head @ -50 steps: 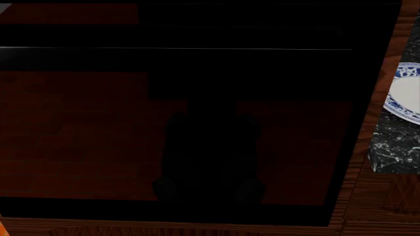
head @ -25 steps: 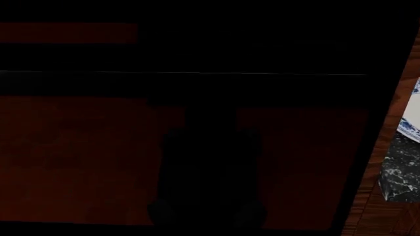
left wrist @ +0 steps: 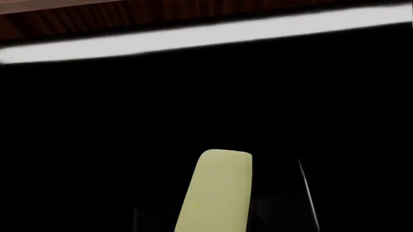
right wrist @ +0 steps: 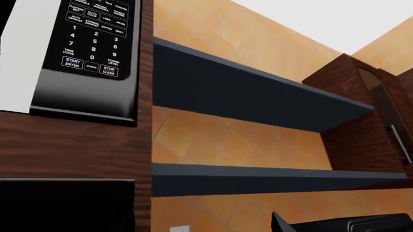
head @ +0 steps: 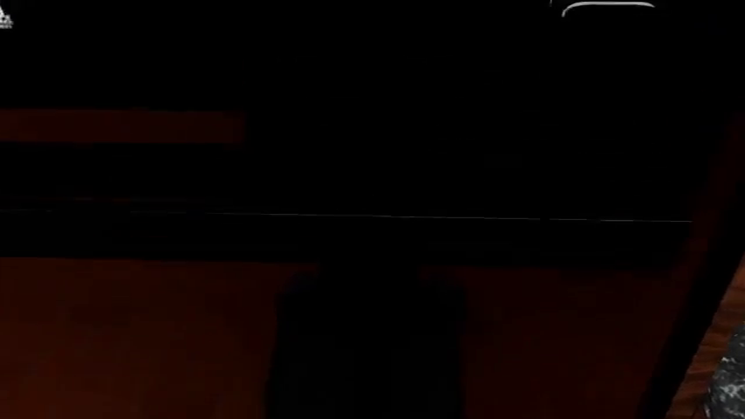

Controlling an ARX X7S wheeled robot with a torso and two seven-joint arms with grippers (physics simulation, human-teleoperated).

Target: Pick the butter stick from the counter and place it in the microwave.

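One butter stick (left wrist: pixel 216 193) shows in the left wrist view, pale yellow-green, rising from the near edge of the picture against blackness; a bright white band (left wrist: pixel 206 36) runs across beyond it, with a strip of dark wood (left wrist: pixel 129 14) past that. The fingers that would hold the stick are lost in the dark, so I cannot tell whether the left gripper is clenched on it or released. The head view is almost wholly filled by the oven's (head: pixel 372 175) glossy black front, with dim reddish reflections and a thin pale line across it; a sliver of the marble counter (head: pixel 734 380) shows at the lower right corner. The right wrist view shows a microwave keypad (right wrist: pixel 94 38), two dark shelves (right wrist: pixel 258 92) on an orange tiled wall (right wrist: pixel 213 140) and a wood cabinet (right wrist: pixel 361 121); the right gripper's state cannot be told.
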